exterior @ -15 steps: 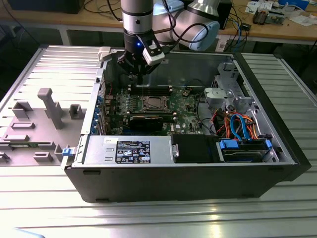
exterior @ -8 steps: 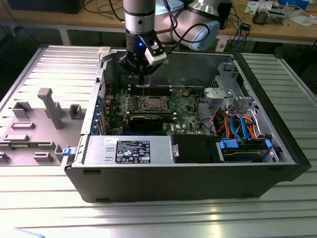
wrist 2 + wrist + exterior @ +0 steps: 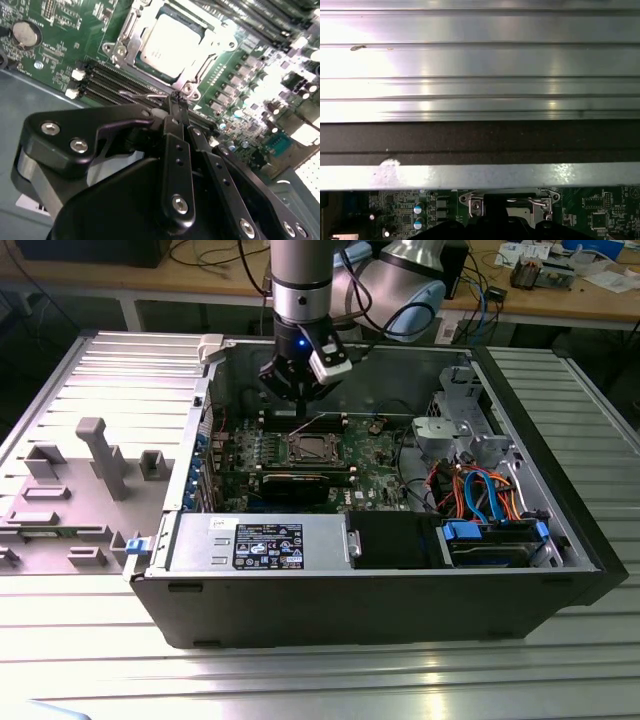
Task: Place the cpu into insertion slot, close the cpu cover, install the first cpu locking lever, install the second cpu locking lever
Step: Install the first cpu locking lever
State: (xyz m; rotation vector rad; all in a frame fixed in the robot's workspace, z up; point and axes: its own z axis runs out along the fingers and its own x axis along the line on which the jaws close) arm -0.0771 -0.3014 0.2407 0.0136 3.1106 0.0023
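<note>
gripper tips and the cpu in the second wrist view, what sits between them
In the second wrist view, a thin wire locking lever and the cpu cover's frame edge lie between the gripper and the cpu.

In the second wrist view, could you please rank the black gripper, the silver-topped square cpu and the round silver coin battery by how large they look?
Largest to smallest:
1. The black gripper, though nearness to the camera inflates it.
2. The silver-topped square cpu, seated under the silvery cpu cover.
3. The round silver coin battery.
</note>
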